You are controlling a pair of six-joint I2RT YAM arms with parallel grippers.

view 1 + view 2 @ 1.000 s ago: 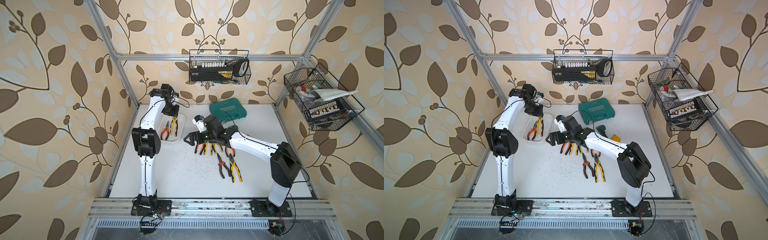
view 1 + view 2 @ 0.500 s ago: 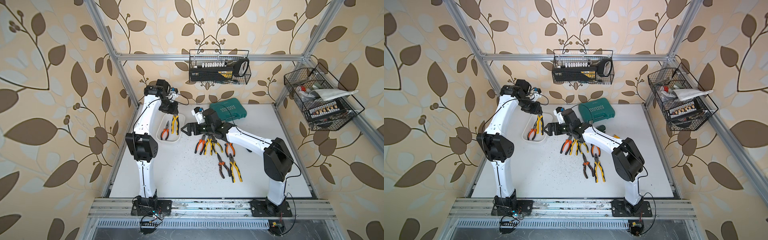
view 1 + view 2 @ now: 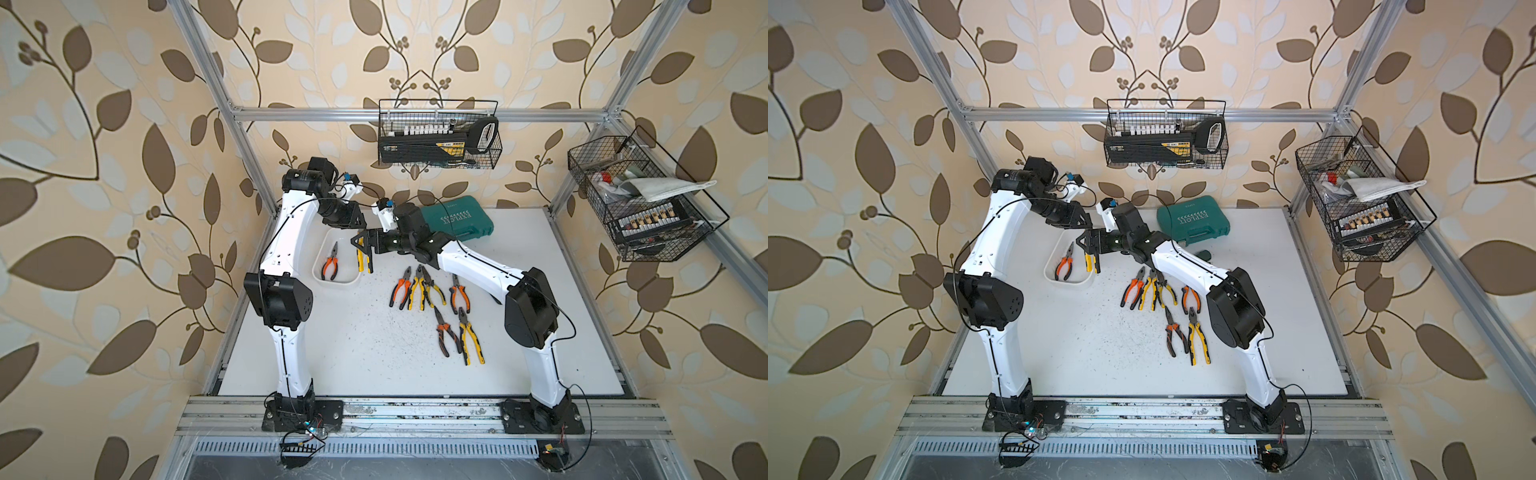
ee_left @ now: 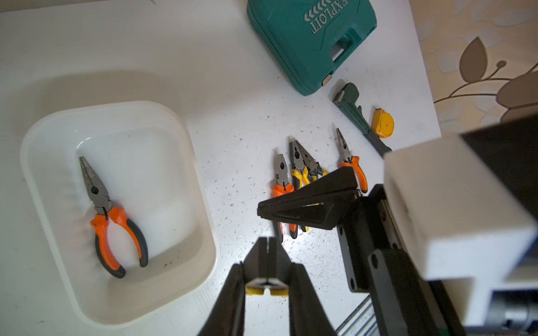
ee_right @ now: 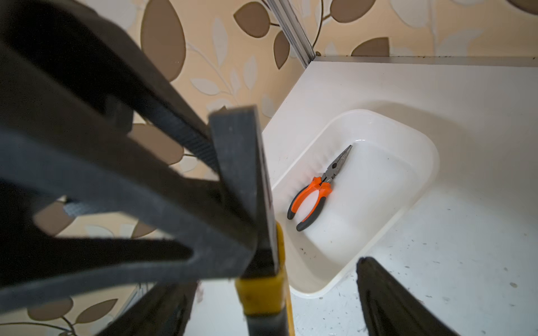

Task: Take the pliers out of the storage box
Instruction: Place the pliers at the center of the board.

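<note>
1. Beside the right rim of the storage box (image 3: 337, 284), near the far left corner of the tabletop (image 3: 353, 353), the yellow-handled pliers (image 3: 365, 262) hang lifted off the surface. The left gripper (image 4: 267, 263) has its jaws clenched on the dark metal head, and the handles are free.
2. The right gripper (image 3: 363, 245) straddles those handles with its jaws released. In the right wrist view a clear gap shows between one finger (image 5: 390, 305) and the handle, so we judge it has no hold yet.
3. One pair is left inside the box: the orange-handled needle-nose pliers (image 4: 107, 215), lying flat on the left half of its floor. Six other pliers (image 3: 417, 286) lie out on the tabletop, right of the box.
4. We expect these tools to be stiff steel, dense for their size and nose-heavy. The pivot is probably loose, so the handles may swing apart. Bare metal is likely slippery, while the sleeved handles should give better friction.
5. We would take the held pair across both handles just below the pivot, near its balance point, squeezing them together.
6. For the needle-nose pair we would pinch across the orange shoulders by the pivot, not the thin tapered nose.
7. We judge the left jaws should not let go until the right jaws are clenched, or the pair drops.
</note>
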